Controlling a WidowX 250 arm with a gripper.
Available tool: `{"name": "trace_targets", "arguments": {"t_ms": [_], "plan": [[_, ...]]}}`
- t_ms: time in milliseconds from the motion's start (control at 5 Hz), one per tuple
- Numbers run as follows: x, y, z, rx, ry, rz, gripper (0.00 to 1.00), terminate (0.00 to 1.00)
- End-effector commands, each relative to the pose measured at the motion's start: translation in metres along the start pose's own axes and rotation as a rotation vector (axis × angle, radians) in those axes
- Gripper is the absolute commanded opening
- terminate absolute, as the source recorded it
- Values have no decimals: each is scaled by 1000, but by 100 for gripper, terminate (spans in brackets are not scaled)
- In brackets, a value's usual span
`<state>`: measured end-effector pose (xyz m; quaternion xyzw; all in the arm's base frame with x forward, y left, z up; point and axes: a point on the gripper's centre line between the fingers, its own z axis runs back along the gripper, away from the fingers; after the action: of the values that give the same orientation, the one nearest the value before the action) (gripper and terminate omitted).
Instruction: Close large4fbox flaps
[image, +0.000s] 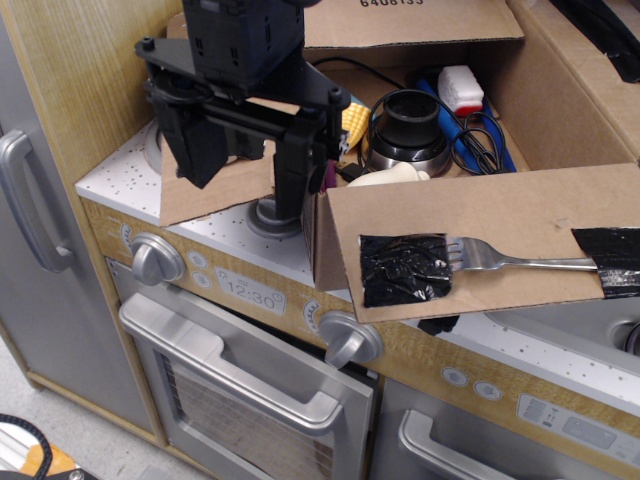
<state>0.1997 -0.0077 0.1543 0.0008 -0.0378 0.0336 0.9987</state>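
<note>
- Nearest, the toy stove (240, 300) carries the box (520, 120), which sits on the stovetop at centre-right with all its flaps spread open.
- The front flap (500, 215) hangs outward over the stove's edge — a fork (500, 258) is taped to it with black tape (405, 270).
- The gripper (250, 150) hovers at the box's left end, its two fingers pointing down with a clear gap between them; nothing is held.
- Just behind the fingers lies the short left flap (215, 190), folded outward and down; whether a finger touches it is hard to tell from this angle.
- Inside the box: a black-and-silver pot (408, 130), cables, a white-and-red item (460, 88).
- Farthest, the rear flap (420, 22) stands up, printed digits along its top.
- Judged step: the start — no flap is closed yet, and the left one looks to be first.
- Next move likely calls for getting a finger under that flap's free edge and sweeping it up and rightward over the opening, clear of the pot.
</note>
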Motion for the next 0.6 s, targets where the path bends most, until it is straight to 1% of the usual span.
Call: {"name": "trace_targets", "arguments": {"t_ms": [0, 200, 400], "plan": [[0, 0, 0, 0, 0, 0, 100, 0], [5, 8, -20, -14, -34, 61, 100, 0], [2, 9, -37, -59, -25, 75, 100, 0]]}}
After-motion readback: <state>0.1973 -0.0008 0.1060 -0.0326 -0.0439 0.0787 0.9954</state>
